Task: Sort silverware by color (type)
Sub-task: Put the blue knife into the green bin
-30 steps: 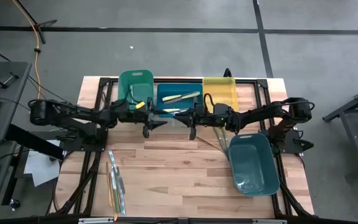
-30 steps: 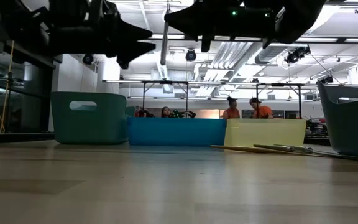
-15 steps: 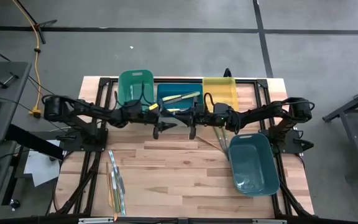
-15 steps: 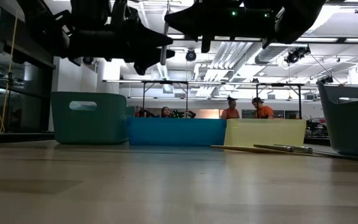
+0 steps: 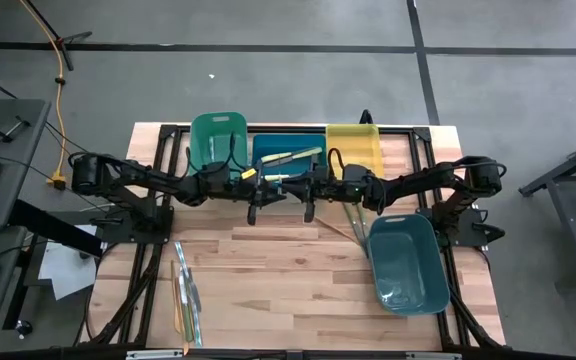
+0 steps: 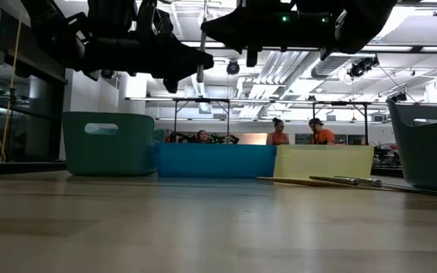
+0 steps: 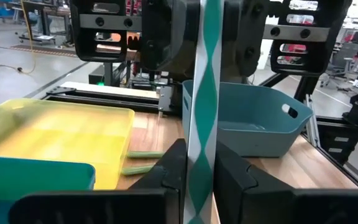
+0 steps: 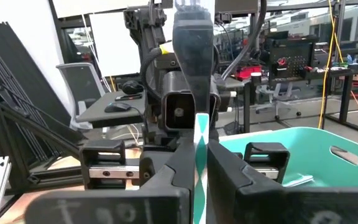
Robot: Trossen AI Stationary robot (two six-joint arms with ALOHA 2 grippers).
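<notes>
So the utensil (image 7: 202, 124) in play has a green-and-white handle and hangs upright in the air, in front of the blue bin (image 5: 268, 145). The right gripper (image 8: 199, 168) is clenched on it, and the left gripper (image 7: 197, 180) is pressed onto it from the other side. The rest of the silverware is spread around: a few pieces in the blue bin, some by the yellow bin (image 5: 353, 145), and a bunch at the counter's (image 5: 278, 270) front left.
</notes>
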